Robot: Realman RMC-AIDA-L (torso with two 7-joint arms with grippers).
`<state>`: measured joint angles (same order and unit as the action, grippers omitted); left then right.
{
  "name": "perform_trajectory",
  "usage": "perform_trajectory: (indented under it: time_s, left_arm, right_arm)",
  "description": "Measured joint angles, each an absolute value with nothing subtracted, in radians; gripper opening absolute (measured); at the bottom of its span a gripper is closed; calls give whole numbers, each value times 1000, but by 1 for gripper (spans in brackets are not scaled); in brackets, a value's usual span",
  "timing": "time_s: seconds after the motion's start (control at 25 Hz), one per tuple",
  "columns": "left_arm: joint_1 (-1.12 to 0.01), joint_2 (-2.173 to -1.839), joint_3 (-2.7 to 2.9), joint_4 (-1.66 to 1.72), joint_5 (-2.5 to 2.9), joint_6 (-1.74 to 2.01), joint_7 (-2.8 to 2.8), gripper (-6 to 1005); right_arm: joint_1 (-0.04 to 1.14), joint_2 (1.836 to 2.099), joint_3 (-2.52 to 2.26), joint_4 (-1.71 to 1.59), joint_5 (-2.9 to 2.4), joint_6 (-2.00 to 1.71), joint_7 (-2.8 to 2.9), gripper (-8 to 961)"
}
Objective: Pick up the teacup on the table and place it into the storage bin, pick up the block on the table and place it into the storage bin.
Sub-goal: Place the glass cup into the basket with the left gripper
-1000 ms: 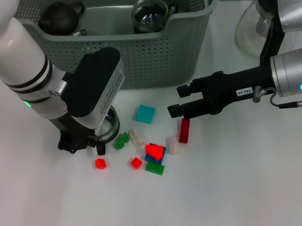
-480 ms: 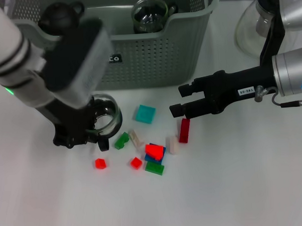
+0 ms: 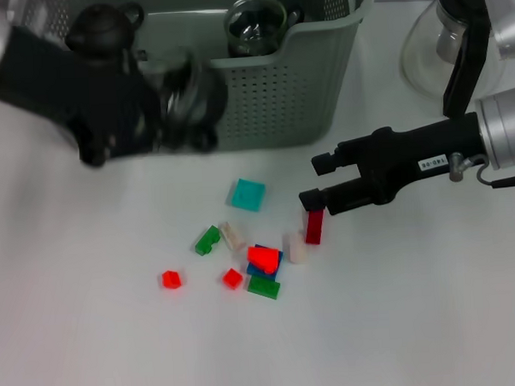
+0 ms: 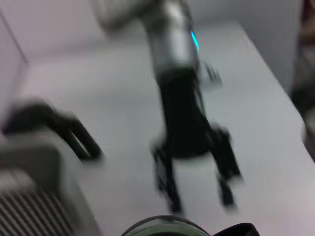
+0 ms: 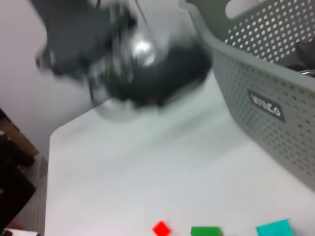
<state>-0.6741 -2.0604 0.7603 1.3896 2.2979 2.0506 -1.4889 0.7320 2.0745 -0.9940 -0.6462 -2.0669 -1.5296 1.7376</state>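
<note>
Teacup pinched in my raised left gripper before the storage bin; right gripper spread over red block.

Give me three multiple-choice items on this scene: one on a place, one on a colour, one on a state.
1. Where is the teacup that the left pincer grips?
A) on the table among the blocks
B) lifted in front of the storage bin's front wall
C) beside the right pincer

2. What colour is the block nearest the right pincer?
A) teal
B) green
C) dark red

3. How is the right pincer?
A) open and empty
B) shut on a block
C) shut on a cup

Answers:
1 B: the left pincer holds the teacup up before the storage bin.
2 C: the dark red block stands right by the right pincer.
3 A: its fingers are spread with nothing between them.
</note>
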Motion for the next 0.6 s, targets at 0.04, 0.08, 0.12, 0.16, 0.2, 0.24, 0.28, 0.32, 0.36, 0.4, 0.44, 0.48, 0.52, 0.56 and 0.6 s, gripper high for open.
perform_trajectory:
  time_s: [0.04,0.08,0.12,0.16,0.2,0.24,0.28,0.32,0.36,0.4,0.44,0.48,0.52,0.56,0.6]
  left_arm:
    - [-671,-2053,729,1382,2246,2049,-1491,59]
    - [-669,-2043,688,1372,2194,2045,-1492,61]
    - [-670,-2036,656,1364,2158,2037,-1494,62]
    - [-674,-2031,623,1353,2130,2022,-1500,63]
    - [-680,-2027,596,1344,2109,2005,-1507,64]
    - [-688,-2023,580,1333,2101,1976,-1517,65]
    - [-696,-2019,569,1322,2096,1941,-1530,67]
    - [-708,-2014,565,1301,2096,1888,-1554,68]
    - [-716,-2009,569,1282,2103,1836,-1584,69]
    - [-728,-2002,577,1259,2114,1779,-1621,70]
    - [-741,-1996,591,1233,2130,1717,-1666,72]
    - [-752,-1991,606,1214,2152,1659,-1717,73]
    - [-767,-1986,627,1192,2182,1588,-1781,74]
    - [-779,-1984,651,1173,2217,1526,-1838,75]
    - [-790,-1982,674,1160,2251,1474,-1889,77]
  right_arm:
    - [731,2074,-994,-646,-2070,-1534,1735,790]
    - [731,2074,-994,-646,-2077,-1537,1731,790]
    - [731,2074,-994,-647,-2088,-1542,1727,790]
    - [731,2073,-994,-647,-2097,-1545,1727,791]
    - [732,2073,-994,-647,-2106,-1550,1726,791]
    - [733,2072,-994,-648,-2112,-1553,1726,791]
    - [735,2070,-994,-648,-2115,-1556,1724,791]
    - [735,2069,-994,-648,-2117,-1559,1722,791]
    - [736,2067,-994,-648,-2119,-1561,1720,791]
    - [736,2065,-994,-648,-2120,-1564,1719,791]
    - [738,2063,-994,-648,-2122,-1565,1719,791]
    - [739,2061,-994,-648,-2124,-1565,1720,791]
    - [739,2061,-994,-648,-2126,-1565,1720,791]
    - [740,2060,-994,-648,-2127,-1566,1721,791]
    - [741,2060,-994,-648,-2129,-1568,1722,791]
